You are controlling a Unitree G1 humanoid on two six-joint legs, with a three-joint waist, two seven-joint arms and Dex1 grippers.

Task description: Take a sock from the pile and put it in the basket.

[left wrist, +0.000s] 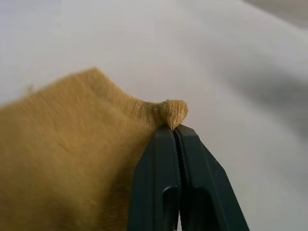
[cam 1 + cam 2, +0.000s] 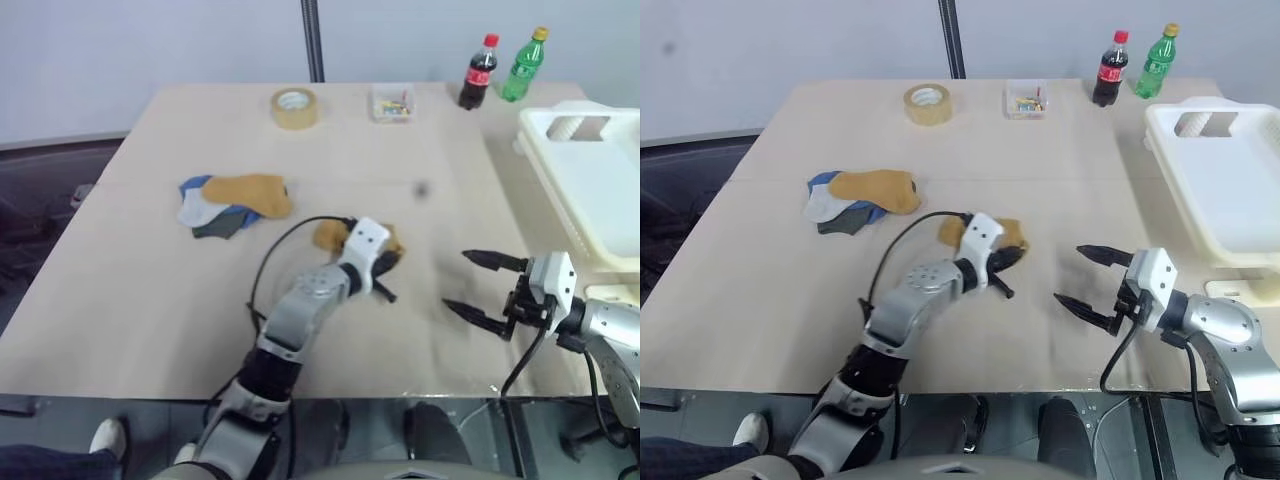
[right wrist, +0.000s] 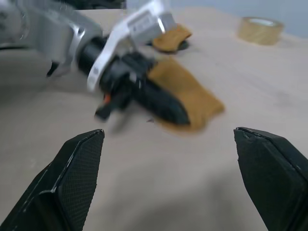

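The pile (image 2: 235, 205) of socks, mustard on top of blue and grey ones, lies left of the table's middle. My left gripper (image 2: 388, 264) is shut on a separate mustard-yellow sock (image 2: 327, 235) just right of the pile, low over the table. The left wrist view shows the pinched fold of the sock (image 1: 72, 154) between the closed fingertips (image 1: 166, 144). My right gripper (image 2: 458, 280) stands open a little to the right, pointing toward the left gripper (image 3: 163, 103) and the sock (image 3: 192, 94). The white basket (image 2: 600, 200) sits at the table's right edge.
A tape roll (image 2: 294, 107), a small clear box (image 2: 392, 103), a cola bottle (image 2: 479, 72) and a green bottle (image 2: 524, 65) stand along the far edge. A dark pole (image 2: 313, 40) rises behind the table.
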